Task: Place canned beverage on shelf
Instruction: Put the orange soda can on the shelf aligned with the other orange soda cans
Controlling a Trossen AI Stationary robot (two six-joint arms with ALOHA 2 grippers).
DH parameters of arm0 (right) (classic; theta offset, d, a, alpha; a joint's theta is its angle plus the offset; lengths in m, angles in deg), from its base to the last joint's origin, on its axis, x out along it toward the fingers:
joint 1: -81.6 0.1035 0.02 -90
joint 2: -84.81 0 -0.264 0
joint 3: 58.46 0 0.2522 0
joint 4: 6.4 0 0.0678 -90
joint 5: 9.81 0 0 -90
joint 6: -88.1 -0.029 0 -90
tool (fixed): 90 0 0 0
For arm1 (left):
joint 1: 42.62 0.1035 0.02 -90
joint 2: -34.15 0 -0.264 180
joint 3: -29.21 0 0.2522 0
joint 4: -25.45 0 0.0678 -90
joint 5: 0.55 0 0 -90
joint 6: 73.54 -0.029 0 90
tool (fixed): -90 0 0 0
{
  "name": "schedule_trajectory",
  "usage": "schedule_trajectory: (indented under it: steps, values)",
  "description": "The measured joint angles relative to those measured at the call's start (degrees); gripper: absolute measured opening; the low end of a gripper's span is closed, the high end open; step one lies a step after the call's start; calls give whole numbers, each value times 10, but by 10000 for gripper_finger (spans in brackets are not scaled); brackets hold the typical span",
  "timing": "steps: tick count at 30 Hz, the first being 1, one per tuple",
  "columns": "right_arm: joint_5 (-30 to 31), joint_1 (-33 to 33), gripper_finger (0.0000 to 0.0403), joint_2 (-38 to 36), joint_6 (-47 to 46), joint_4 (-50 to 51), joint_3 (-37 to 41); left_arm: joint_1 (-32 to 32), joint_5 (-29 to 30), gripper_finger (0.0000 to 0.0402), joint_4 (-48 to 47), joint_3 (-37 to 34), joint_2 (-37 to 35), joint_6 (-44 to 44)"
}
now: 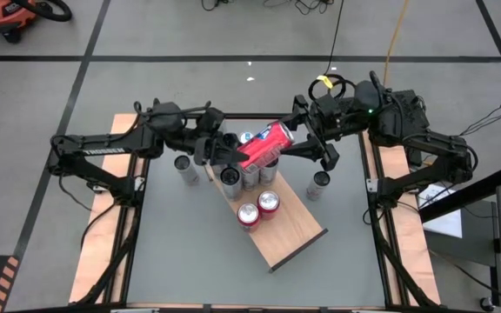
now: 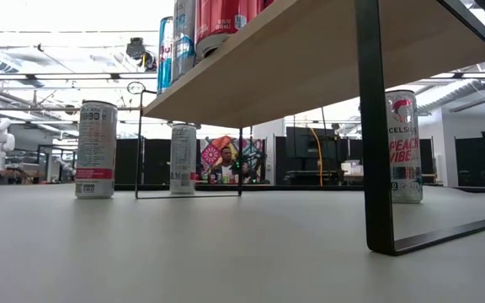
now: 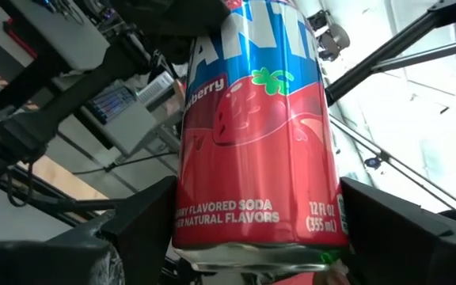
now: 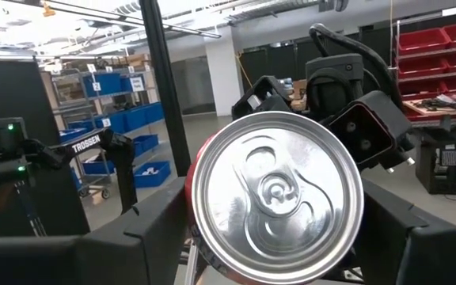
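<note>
Operator: Step in hand, as you read it?

Spotter: Handover in mid-air, I'd say. The strawberry soda can (image 1: 266, 144) lies tilted on its side above the far end of the shelf (image 1: 296, 236), touching neither board nor table. Your left gripper (image 1: 232, 157) is open around its bottom end; in the left wrist view its fingers (image 3: 145, 218) flank both sides of the red label. Your right gripper (image 1: 297, 136) is closed on the top end, its fingers (image 4: 161, 226) flanking the silver lid.

Operator: So only the right arm holds it. What does the next move call for?

Spotter: You need the left gripper to close, then one arm to let go before the other travels, or the two will pull against each other. Whichever keeps it, you must turn the can upright before lowering.

Operator: Where does it go?

Spotter: The far end of the board is crowded: a cluster of mostly black-topped cans (image 1: 250, 175) stands right below the held can, with two silver-topped red cans (image 1: 258, 208) just nearer. The near end is bare wood, so you'd aim there. Lift clear of the cluster first, then carry it along the board.

Operator: Anything to watch?

Spotter: A white can (image 1: 320, 184) stands on the table just beside the shelf on the right arm's side; keep your elbow off it.
</note>
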Motion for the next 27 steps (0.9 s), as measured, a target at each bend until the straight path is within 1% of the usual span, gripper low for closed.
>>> schedule_trajectory:
  steps: [5, 8, 11, 16, 18, 23, 27]
  values:
    - [4, 0, 247, 0, -7, -1, 0, -4, 17, 329, -1, 0, 0, -41]
    - [5, 0, 247, 0, -7, -2, 0, -4, 17, 328, 0, 0, 0, -56]
    - [5, 0, 247, 0, -7, -2, 0, -4, 18, 317, 1, 0, 0, -57]
    - [6, 0, 248, 3, -3, -4, -1, -4, 21, 289, 10, 0, 1, -58]
    - [6, 0, 250, 4, -3, -5, -1, -5, 20, 286, 10, 0, 1, -60]
    - [6, 2, 271, 6, -10, -5, -1, -5, 20, 283, 10, 0, 1, -61]
    - [9, 3, 298, 6, -41, -8, -1, -6, 21, 283, 11, 0, 1, -69]
